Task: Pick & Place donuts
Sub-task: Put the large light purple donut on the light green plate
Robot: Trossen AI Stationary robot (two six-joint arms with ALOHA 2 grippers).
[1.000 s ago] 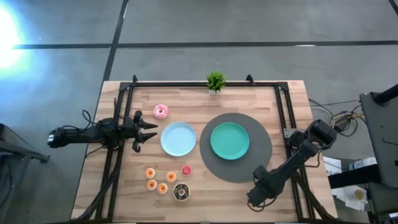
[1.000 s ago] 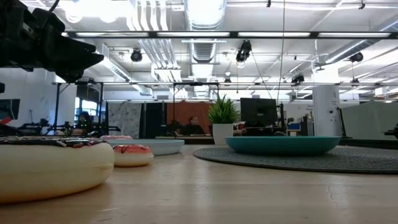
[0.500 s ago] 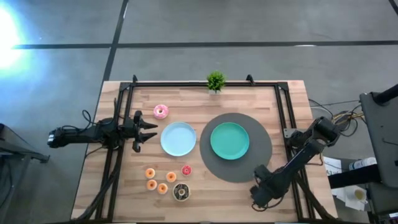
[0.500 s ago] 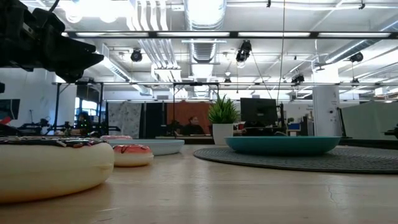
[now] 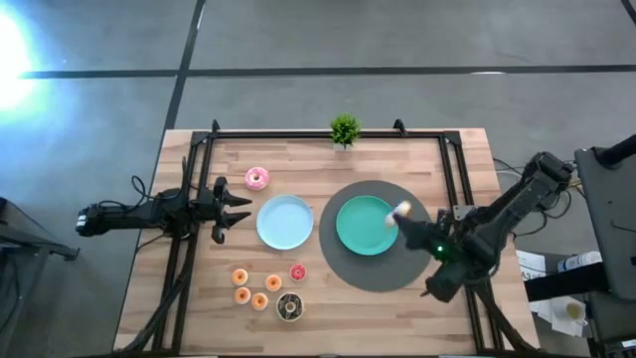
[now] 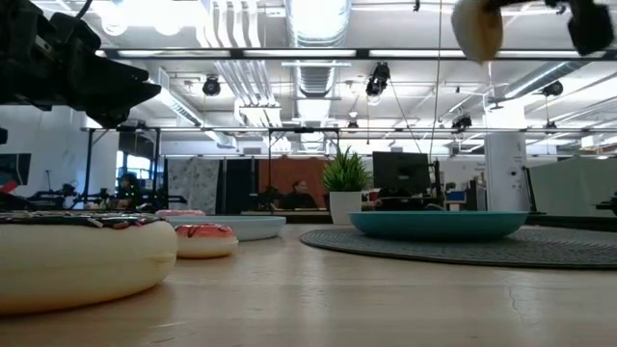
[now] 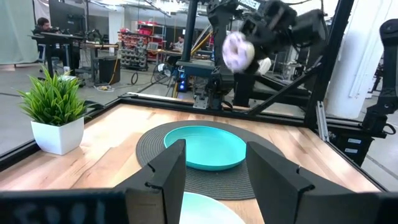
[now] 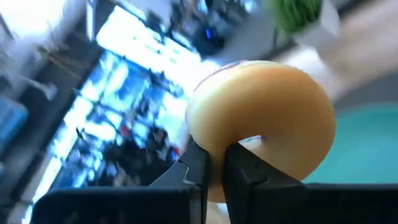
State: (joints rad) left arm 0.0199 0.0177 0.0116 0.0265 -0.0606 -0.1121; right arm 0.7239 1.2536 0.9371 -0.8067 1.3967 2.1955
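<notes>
A pale pink-iced donut [image 5: 401, 210] with a tan underside [image 8: 261, 118] hangs high over the right rim of the green plate [image 5: 363, 225], held by my shut right gripper [image 5: 408, 219]. It also shows in the left wrist view as the donut [image 7: 236, 51] and in the low view as the donut [image 6: 476, 29]. A pink donut [image 5: 257, 178], a chocolate donut [image 5: 289, 306], a red mini donut [image 5: 298, 271] and several orange mini donuts [image 5: 241, 294] lie flat on the table. My left gripper [image 5: 237, 208] waits open, left of the light-blue plate [image 5: 285, 221]. My right gripper pinches the donut's ring at one spot of its rim [image 8: 217, 152] between its two fingers [image 8: 200, 168], which stand close together. The donut sticks out beyond the fingertips with its tan underside toward the wrist. It is lifted clear, high above the green plate.
The green plate rests on a round dark mat [image 5: 417, 261]. A small potted plant [image 5: 345, 129] stands at the far edge. A black frame [image 5: 452, 169] runs along the table's sides. Bare wood lies near the front right corner.
My right gripper has swung from the table's near right part up and toward the far edge, and now hangs over the green plate's right rim. The pale pink donut, unseen earlier, now shows between its fingers, lifted clear.
</notes>
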